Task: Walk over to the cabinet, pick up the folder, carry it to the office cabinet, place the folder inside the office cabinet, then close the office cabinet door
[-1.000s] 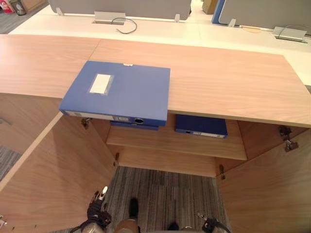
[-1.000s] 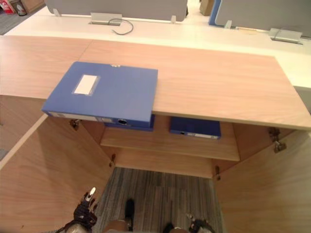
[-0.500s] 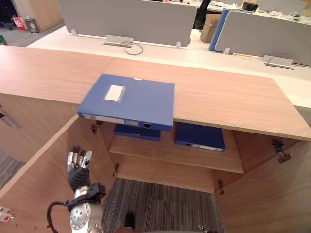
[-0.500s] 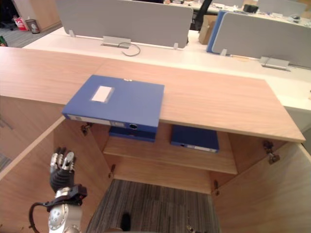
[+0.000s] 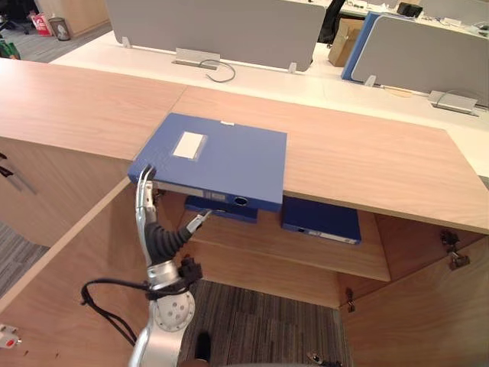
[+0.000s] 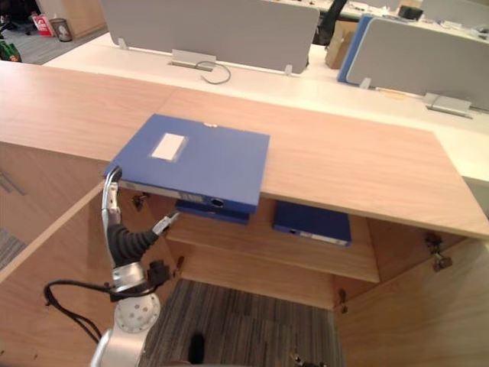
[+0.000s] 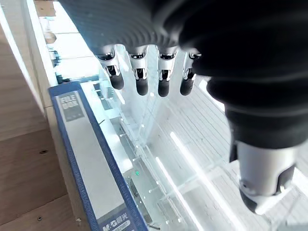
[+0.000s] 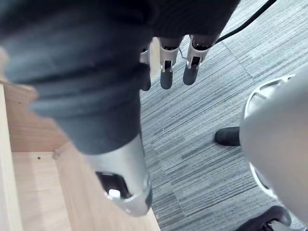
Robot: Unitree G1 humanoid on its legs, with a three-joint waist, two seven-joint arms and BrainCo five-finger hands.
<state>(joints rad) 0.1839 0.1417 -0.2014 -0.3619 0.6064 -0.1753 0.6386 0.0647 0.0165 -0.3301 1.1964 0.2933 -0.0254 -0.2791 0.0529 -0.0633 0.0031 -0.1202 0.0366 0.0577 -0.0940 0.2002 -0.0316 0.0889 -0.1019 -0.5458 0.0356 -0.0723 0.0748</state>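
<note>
**Tech A:** Office area: grey partition screens (image 5: pixel 214 27) and white desks stand behind the long wooden tabletop (image 5: pixel 367 145) of a wooden cabinet (image 5: pixel 53 260) with both doors swung open. Where is the task item?

**Tech B:** The flat blue box folder (image 5: pixel 218 157) lies on the tabletop, white label up, with its near edge overhanging the front rim. Two more blue folders (image 5: pixel 321 220) lie on the inner shelf (image 5: pixel 306 252) below.

**Tech A:** Left hand?

**Tech B:** The left hand (image 5: pixel 157 238) stands upright in front of the open cabinet. Its fingers (image 5: pixel 141 202) are straight and side by side, tips at the folder's near left corner. The thumb sticks out apart, towards the shelf. Nothing is clamped. Contact with the folder cannot be confirmed. The left wrist view shows the folder's labelled spine just beside the fingertips.

**Tech A:** Right hand?

**Tech B:** The right hand (image 8: pixel 166 72) hangs low over grey striped carpet (image 8: pixel 207 106), fingers straight, pointing down, holding nothing.
</note>
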